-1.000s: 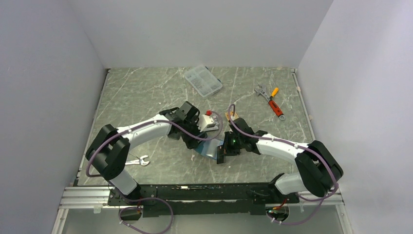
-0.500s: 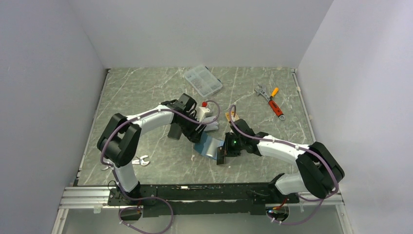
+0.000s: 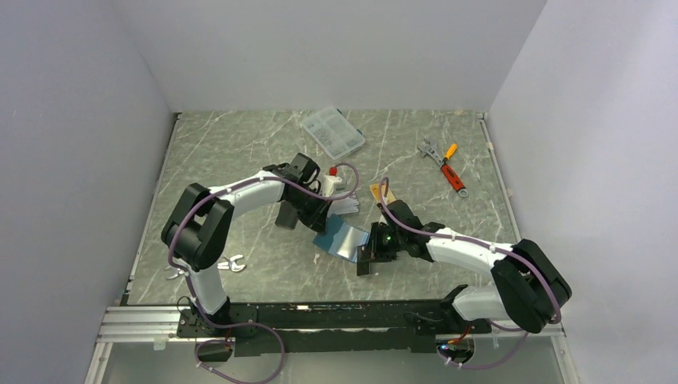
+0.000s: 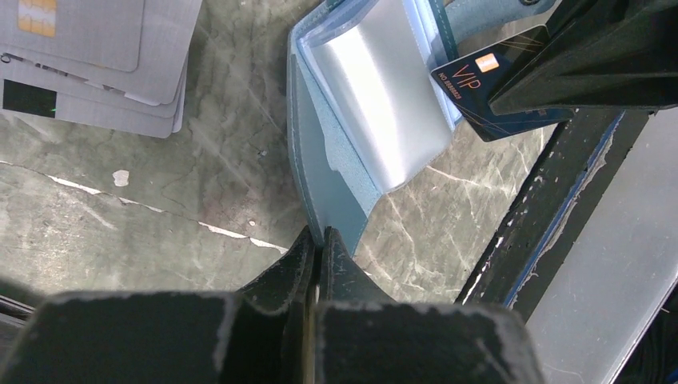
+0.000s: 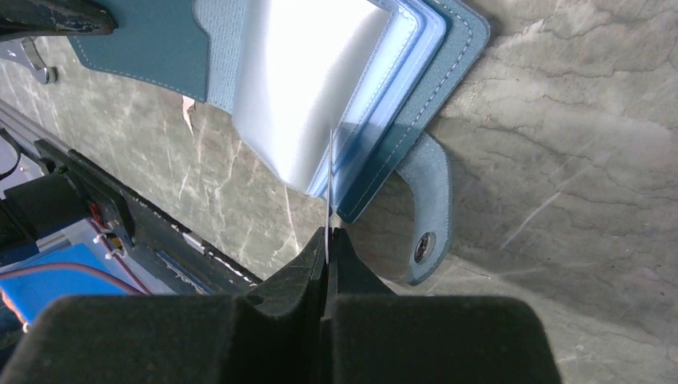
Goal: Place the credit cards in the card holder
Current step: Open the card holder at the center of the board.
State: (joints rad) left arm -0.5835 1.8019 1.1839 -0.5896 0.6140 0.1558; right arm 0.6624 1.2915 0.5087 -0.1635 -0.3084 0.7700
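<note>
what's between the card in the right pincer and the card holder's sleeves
Nothing visible. The card in the right pincer sits edge-on right at the clear sleeves of the open card holder, whose cover the left pincer pinches.

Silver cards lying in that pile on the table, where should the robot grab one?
Probably the top silver-grey plastic card, by its exposed edge, coming from above with the jaws tilted low. The cards lie flat and fanned on the marble table, so that thin rim is all there is to pinch.
</note>
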